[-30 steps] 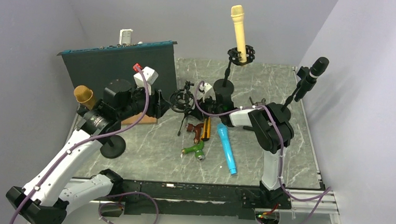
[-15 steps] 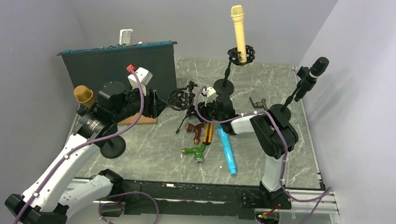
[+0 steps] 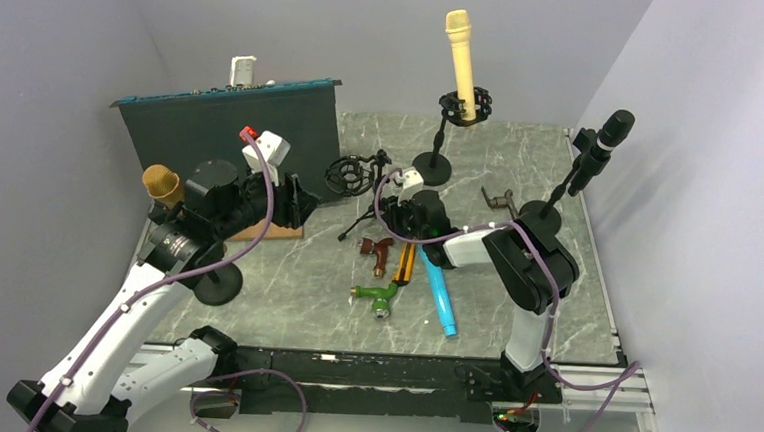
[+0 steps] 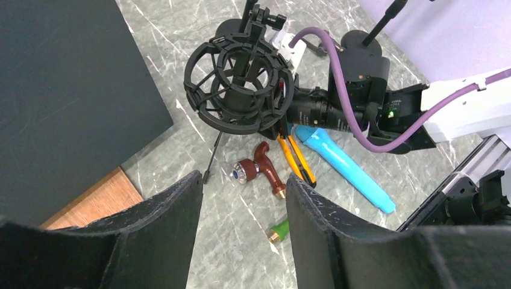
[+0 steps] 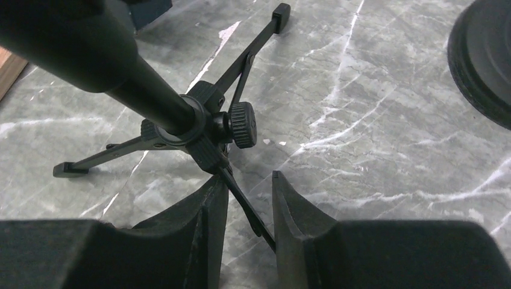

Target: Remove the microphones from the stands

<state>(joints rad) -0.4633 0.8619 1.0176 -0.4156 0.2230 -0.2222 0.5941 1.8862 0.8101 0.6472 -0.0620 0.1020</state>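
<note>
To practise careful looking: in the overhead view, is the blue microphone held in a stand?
No, the blue microphone lies flat on the table, not clipped in any stand.

A: Microphones?
B: Four: cream microphone point(image 3: 459, 55), black microphone point(image 3: 603, 144), gold microphone point(image 3: 162, 185), blue microphone point(image 3: 439, 290).
A: Stands?
B: Three round-based stands point(image 3: 431, 166), one tripod stand point(image 3: 352, 174). Also four small tools point(image 3: 377, 253), one dark panel point(image 3: 223, 126).

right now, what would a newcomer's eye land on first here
The tall cream-yellow microphone standing upright in a black stand at the back of the marble table draws the eye first. Next come the black ring-shaped shock mount on a small tripod at centre, and the bright blue microphone lying flat toward the near edge.
</note>
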